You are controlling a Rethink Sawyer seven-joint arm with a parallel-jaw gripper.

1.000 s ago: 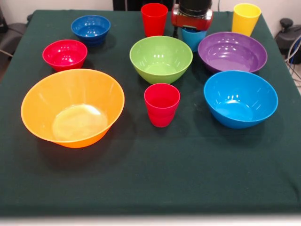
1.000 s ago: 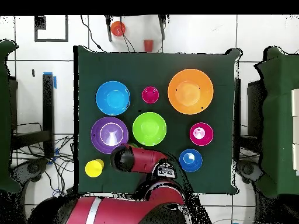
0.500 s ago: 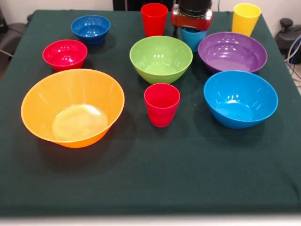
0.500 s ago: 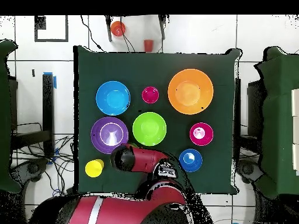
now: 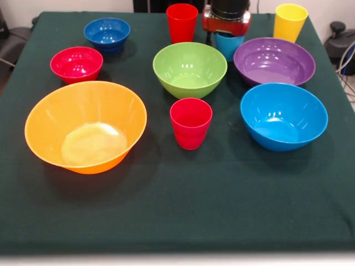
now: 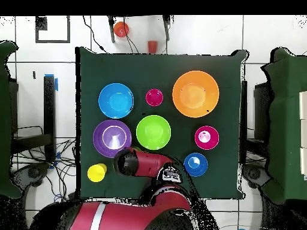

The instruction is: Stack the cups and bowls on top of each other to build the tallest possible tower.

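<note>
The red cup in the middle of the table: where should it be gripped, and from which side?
Probably the rim of the red cup, from straight above: it stands upright, mouth open, apart from the green bowl and blue bowl, and its walls taper downward.

Open cloth along the near edge; farther back, bowls and cups close-set, only narrow gaps between.

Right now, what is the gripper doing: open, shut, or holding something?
Gripper: open. It sits directly over the light blue cup.
</note>
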